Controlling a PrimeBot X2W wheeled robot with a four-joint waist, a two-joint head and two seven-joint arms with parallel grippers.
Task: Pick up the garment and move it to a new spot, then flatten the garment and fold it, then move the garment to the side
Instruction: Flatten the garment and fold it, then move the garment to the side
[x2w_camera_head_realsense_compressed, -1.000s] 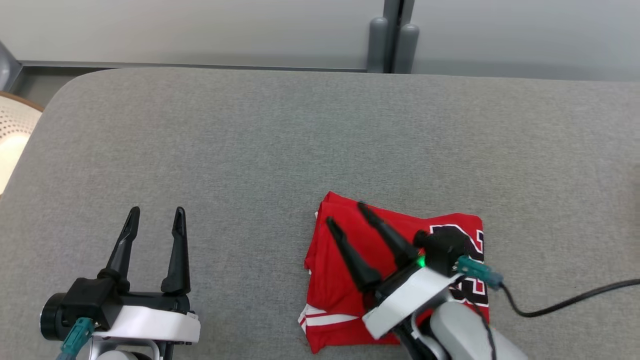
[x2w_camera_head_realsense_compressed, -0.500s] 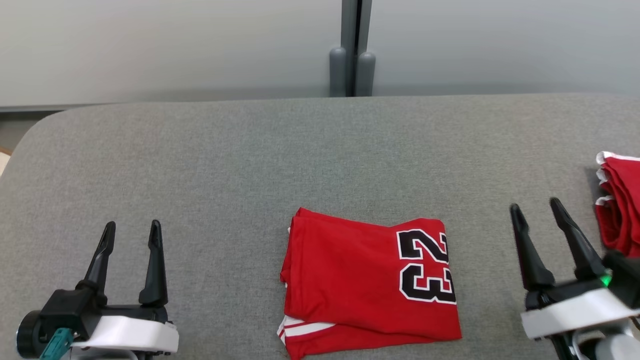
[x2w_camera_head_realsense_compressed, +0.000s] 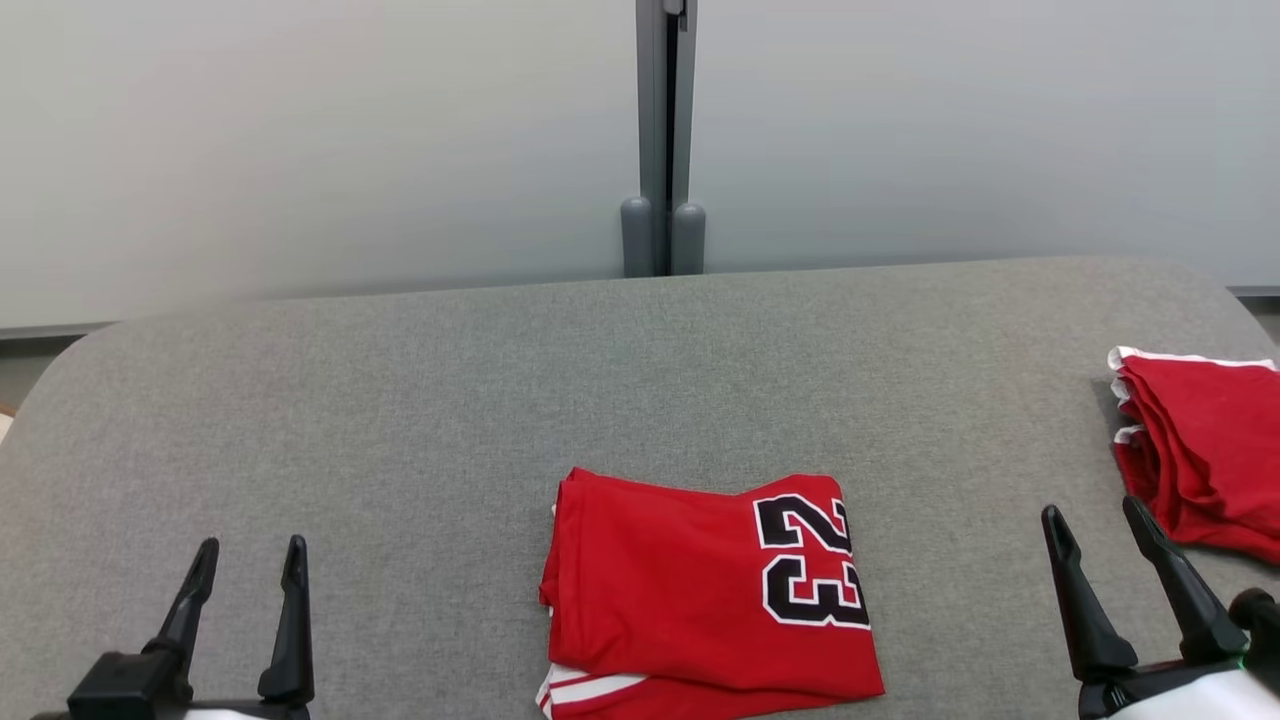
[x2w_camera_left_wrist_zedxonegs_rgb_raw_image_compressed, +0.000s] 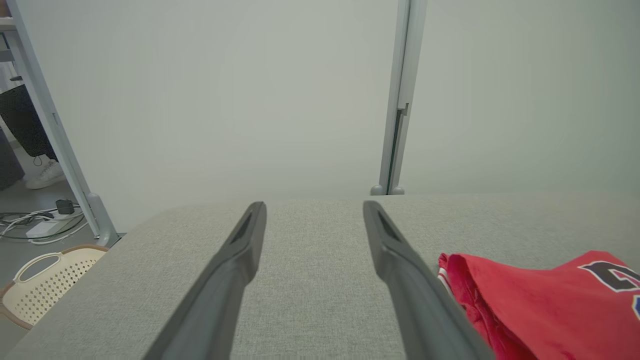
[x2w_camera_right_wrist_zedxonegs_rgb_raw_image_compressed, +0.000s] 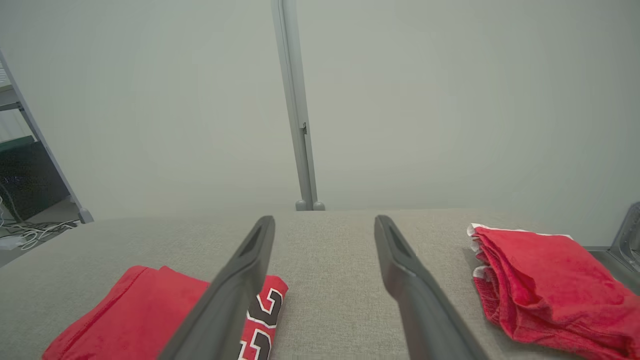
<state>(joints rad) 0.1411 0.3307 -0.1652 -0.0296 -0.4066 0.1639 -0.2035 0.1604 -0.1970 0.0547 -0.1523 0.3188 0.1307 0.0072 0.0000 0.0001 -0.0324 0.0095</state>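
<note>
The garment is a red jersey with a black "23", folded into a flat rectangle near the front middle of the grey table. It also shows at the lower right of the left wrist view and the lower left of the right wrist view. My left gripper stands open at the lower left, well apart from the garment. My right gripper stands open at the lower right, between the garment and a second red pile. Both grippers hold nothing.
A stack of folded red clothes lies at the table's right edge, also in the right wrist view. A grey partition wall with a post stands behind the table. A cream perforated basket sits on the floor off the left end.
My right gripper has come off the folded garment and swung to the right, open. The head camera has tilted up and turned right, bringing the red stack into view.
</note>
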